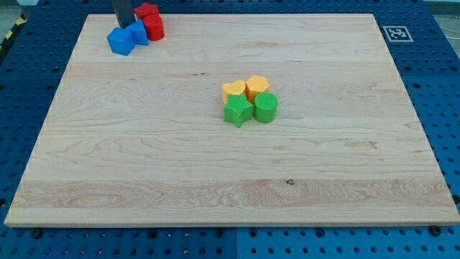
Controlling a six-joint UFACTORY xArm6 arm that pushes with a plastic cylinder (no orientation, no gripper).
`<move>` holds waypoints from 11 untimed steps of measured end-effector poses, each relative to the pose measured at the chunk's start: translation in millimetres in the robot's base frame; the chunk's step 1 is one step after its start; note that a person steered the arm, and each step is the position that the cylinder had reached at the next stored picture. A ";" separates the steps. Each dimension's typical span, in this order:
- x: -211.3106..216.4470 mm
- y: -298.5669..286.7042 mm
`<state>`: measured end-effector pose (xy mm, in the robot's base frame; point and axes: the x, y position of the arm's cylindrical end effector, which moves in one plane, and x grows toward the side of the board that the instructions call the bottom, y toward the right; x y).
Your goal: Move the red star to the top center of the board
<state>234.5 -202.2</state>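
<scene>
Two red blocks sit near the board's top left corner. The upper red block (pixel 148 10) looks star-like and is partly hidden by the lower one. The lower red block (pixel 154 28) looks rounded, though I cannot tell its shape for sure. My tip (pixel 124 26) stands just left of the red blocks and right behind two blue blocks, a blue cube-like block (pixel 121 42) and a second blue block (pixel 139 34). The tip seems to touch this cluster.
A tight group lies near the board's middle: a yellow heart (pixel 233 90), a yellow hexagon (pixel 257 85), a green star (pixel 237 111) and a green cylinder (pixel 265 108). A printed marker tag (pixel 396 33) sits at the board's top right corner.
</scene>
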 end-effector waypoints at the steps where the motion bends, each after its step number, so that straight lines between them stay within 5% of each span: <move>1: -26.5 0.0; 11: -42.9 53.4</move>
<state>191.6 -148.8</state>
